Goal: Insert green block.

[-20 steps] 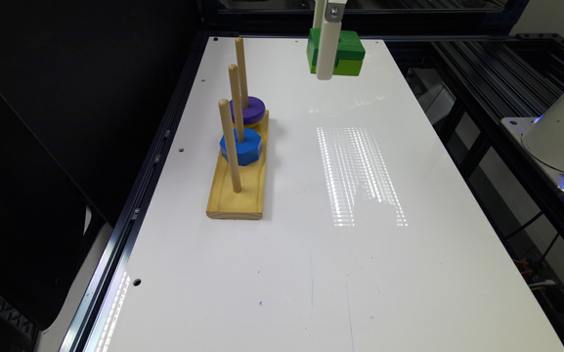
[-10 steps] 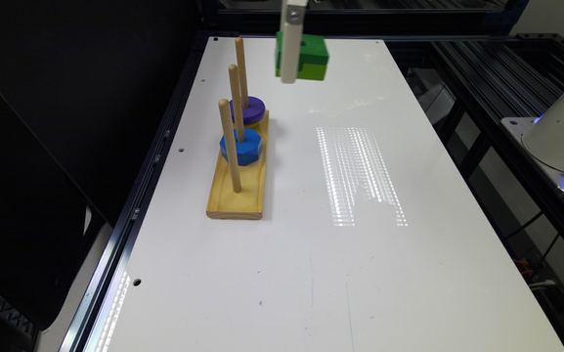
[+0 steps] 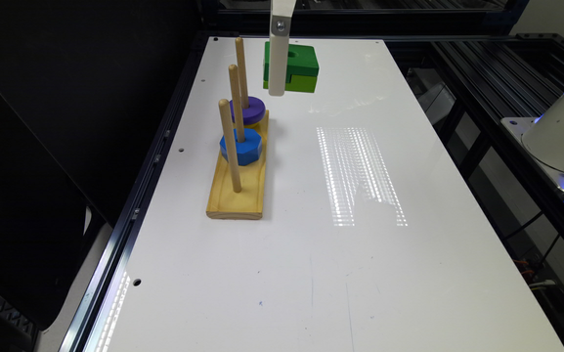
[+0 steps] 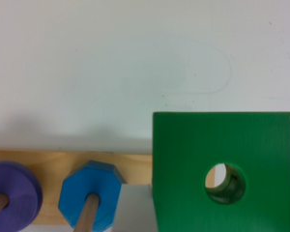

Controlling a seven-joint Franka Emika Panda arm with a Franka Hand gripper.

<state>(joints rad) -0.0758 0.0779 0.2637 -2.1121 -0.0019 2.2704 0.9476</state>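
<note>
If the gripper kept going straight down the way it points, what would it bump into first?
Probably the white table beside the wooden base; the gripper, carrying the green block, looks off to the pegs' side, though depth is unclear.

green block aloft, toward exterior view's right of peg base; two pegs occupied.

White flat slab-shaped gripper finger, long and narrow with a rounded tip; one small silver screw near its upper end; white curved robot base shell at 3 o'clock, black-and-yellow triangular warning sticker, blue light glow under it.
</note>
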